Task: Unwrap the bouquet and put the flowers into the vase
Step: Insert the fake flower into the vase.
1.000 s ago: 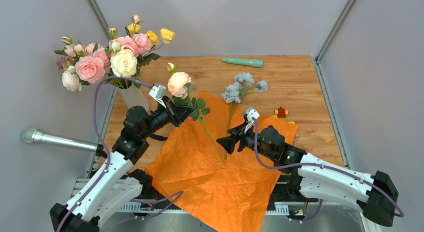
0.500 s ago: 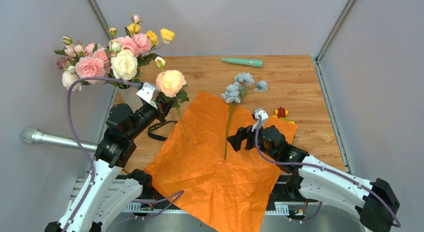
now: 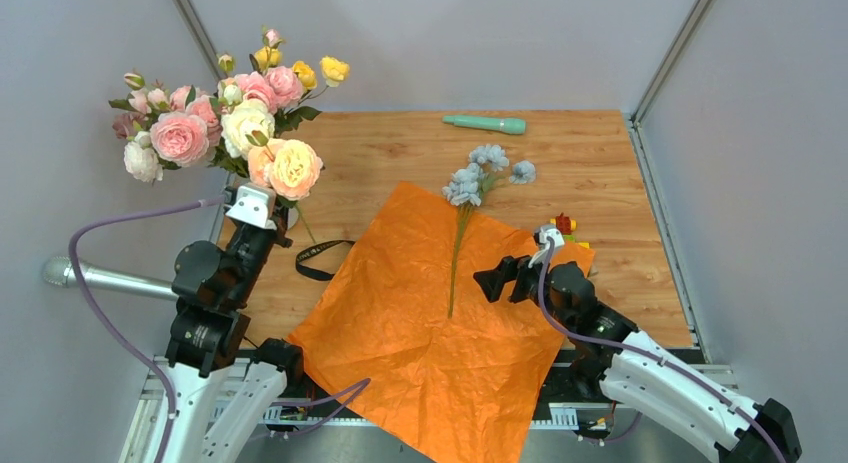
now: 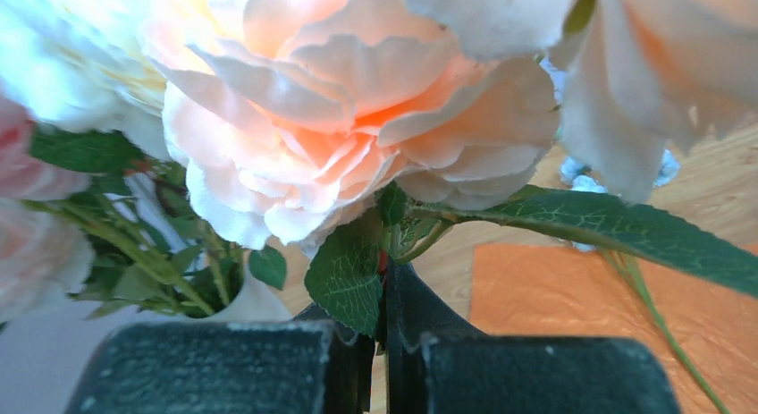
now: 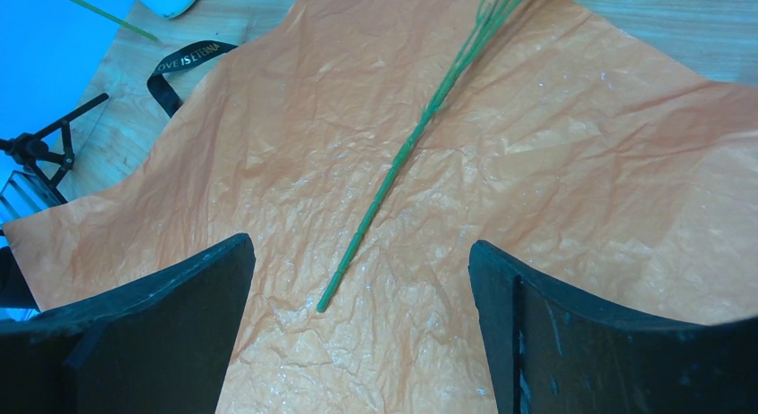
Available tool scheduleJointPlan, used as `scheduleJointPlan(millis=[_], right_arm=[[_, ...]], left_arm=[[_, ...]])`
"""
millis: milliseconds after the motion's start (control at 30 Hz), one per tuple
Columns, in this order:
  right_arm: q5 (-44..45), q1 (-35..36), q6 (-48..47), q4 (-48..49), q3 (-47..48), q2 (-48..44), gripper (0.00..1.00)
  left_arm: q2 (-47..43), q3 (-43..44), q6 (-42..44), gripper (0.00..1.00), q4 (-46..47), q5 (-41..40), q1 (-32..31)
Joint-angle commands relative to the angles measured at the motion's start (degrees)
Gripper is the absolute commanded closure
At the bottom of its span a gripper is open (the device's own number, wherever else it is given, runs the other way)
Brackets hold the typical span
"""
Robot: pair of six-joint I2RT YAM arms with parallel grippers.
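Gripping the stem of a peach bloom (image 3: 290,169) just beneath its head, the left pincer (image 4: 386,284) is standing fully closed on the stem, with green leaves spreading on either side of its jaws. This bloom is pressing against the near edge of the flowers (image 3: 200,113) that are already standing in the vase (image 4: 255,299) at the far left corner of the wooden surface (image 3: 600,163). The vase is showing only as a pale rim behind the foliage in the left wrist view. Whether the held stem is reaching into the vase cannot be told.

The right pincer (image 3: 497,280) is hovering with its jaws wide apart and holding nothing, just to the right of a pale blue flower (image 3: 485,171). That flower's green stem (image 5: 402,155) is lying across the unfolded orange paper (image 3: 420,343), while its head is resting on bare wood beyond the sheet's far corner. The paper is lying flat and crinkled, its near corner overhanging the surface's edge.

A black strap (image 3: 320,258) is lying beside the paper's left edge. A teal stick (image 3: 485,124) is lying near the far edge, and small toy blocks (image 3: 563,224) are sitting by the paper's right corner.
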Motion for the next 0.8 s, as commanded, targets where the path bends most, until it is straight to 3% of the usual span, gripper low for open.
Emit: scheduleJointPlan(millis=[0, 200, 433, 767], right_arm=[[-1.1, -1.1, 1.6, -0.1, -1.1, -2.5, 0.09], [-1.9, -1.8, 1.5, -0.2, -1.4, -3.2, 0.09], [-2.4, -2.3, 1.4, -0.5, -1.8, -4.9, 0.09], [-3.1, -2.8, 1.8, -0.7, -2.5, -6.4, 0.09]], left_arm=[[-1.2, 6.2, 5.2, 1.00, -3.7, -3.9, 0.3], [0.3, 10.5, 9.4, 1.00, -6.7, -13.4, 0.3], [1.8, 11.3, 9.3, 1.00, 0.7, -20.2, 0.3], [6.3, 16.0, 8.9, 1.00, 9.2, -20.3, 0.3]])
